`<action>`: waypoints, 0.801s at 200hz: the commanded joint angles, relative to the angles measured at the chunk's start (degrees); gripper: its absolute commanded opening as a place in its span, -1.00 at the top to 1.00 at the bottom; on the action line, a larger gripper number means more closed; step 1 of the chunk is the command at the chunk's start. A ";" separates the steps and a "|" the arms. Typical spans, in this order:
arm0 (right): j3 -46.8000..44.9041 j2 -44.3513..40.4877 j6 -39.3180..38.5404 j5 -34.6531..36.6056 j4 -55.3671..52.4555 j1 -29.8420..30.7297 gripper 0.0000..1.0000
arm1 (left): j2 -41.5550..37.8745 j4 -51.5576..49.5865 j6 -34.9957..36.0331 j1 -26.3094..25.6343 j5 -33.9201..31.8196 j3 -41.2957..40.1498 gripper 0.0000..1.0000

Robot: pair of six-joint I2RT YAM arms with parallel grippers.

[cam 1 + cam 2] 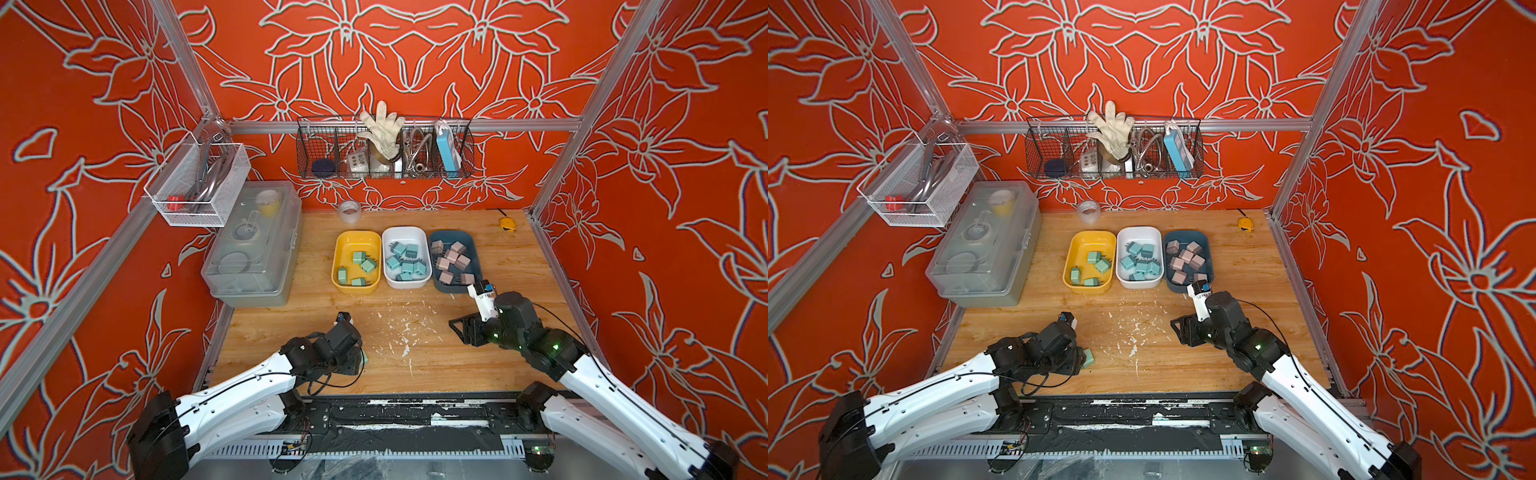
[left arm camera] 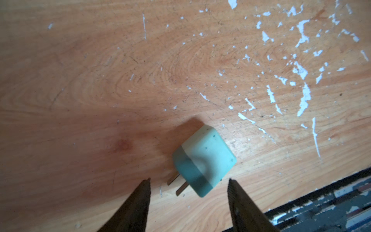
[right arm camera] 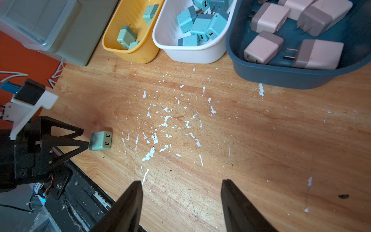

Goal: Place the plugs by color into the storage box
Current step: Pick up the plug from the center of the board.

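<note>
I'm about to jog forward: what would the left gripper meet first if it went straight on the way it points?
The mint green plug, lying on the table just ahead of the left gripper, prongs toward its open jaws. How near is hard to judge.

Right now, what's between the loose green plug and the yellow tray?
Only bare wooden table between green plug and yellow tray, seen in the right wrist view.

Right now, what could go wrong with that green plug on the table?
The mint green plug lies skewed ahead of the open left gripper, so the fingers might catch a corner or its prongs and flick it away. It looks like the teal plugs, so it could land in the white tray instead of the yellow tray.
</note>
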 commanded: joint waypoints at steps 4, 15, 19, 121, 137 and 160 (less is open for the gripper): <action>-1.28 -1.64 2.04 -0.34 -1.06 0.97 -0.38 | 1.71 2.46 1.28 -0.48 1.67 0.53 -0.25; -1.61 -2.08 2.38 0.03 -1.15 1.32 -0.46 | 3.08 3.49 1.85 -0.57 1.97 0.46 -0.25; -1.63 -2.14 2.49 0.16 -1.28 1.49 -0.48 | 3.68 3.92 2.12 -0.57 2.05 0.37 -0.25; -2.30 -3.33 3.30 2.65 -2.30 4.07 -0.59 | 15.85 7.37 3.64 -1.45 -0.61 0.95 -0.13; -2.44 -3.39 3.37 2.82 -2.06 4.15 -0.59 | 14.45 6.94 3.48 -1.38 -1.33 0.81 -0.04; -2.76 -3.39 3.45 2.83 -1.77 4.31 -0.58 | 12.34 5.73 3.53 -1.42 -2.40 1.06 0.09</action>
